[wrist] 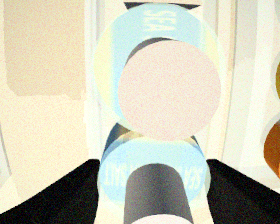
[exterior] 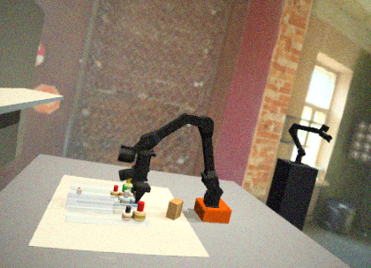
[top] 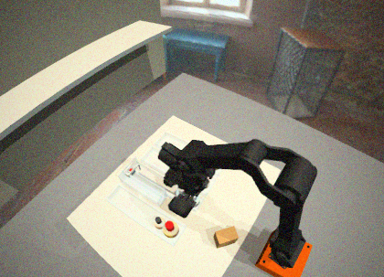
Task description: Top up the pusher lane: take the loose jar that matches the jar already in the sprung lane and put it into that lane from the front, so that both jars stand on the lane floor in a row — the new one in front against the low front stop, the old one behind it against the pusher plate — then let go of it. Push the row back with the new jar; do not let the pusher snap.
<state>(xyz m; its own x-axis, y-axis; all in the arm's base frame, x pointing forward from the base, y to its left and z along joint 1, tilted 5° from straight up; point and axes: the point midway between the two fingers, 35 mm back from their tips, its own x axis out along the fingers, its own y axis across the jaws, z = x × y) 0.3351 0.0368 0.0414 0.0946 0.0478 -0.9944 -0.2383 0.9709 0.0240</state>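
Upright — the front blue-labelled jar (wrist: 153, 175), gripped by the hand (wrist: 152, 169) — label sideways

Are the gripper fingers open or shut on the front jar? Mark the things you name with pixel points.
Shut on it: the wrist view shows the gripper's black fingers against both sides of the near sea salt jar (wrist: 108, 185).
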